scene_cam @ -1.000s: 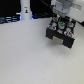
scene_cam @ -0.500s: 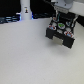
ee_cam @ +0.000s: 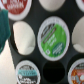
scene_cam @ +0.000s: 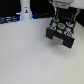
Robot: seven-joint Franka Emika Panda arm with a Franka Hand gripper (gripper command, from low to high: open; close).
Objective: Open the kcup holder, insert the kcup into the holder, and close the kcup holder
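The black kcup holder (scene_cam: 59, 38) stands at the exterior view's upper right, its drawer pulled out with round cup tops showing inside. My gripper (scene_cam: 61, 18) hangs straight over the open drawer. In the wrist view the kcup with the green round top (ee_cam: 52, 36) sits in a round slot of the black tray (ee_cam: 35, 54), in the middle of the picture. One teal finger (ee_cam: 4, 27) shows at the picture's edge, well apart from the kcup. The jaws look open and hold nothing. A small green top (scene_cam: 60, 25) also shows in the exterior view.
Other cups fill nearby slots: a red-topped one (ee_cam: 15, 6) and dark-labelled ones (ee_cam: 27, 72). Some slots are empty, with the white surface showing through; one slot is a dark hole (ee_cam: 54, 72). A white bottle-like object with a dark mark (scene_cam: 25, 10) stands at the back of the white table (scene_cam: 25, 55).
The gripper stays over the open drawer and seems to have risen slightly. The holder and the bottle have not visibly moved.
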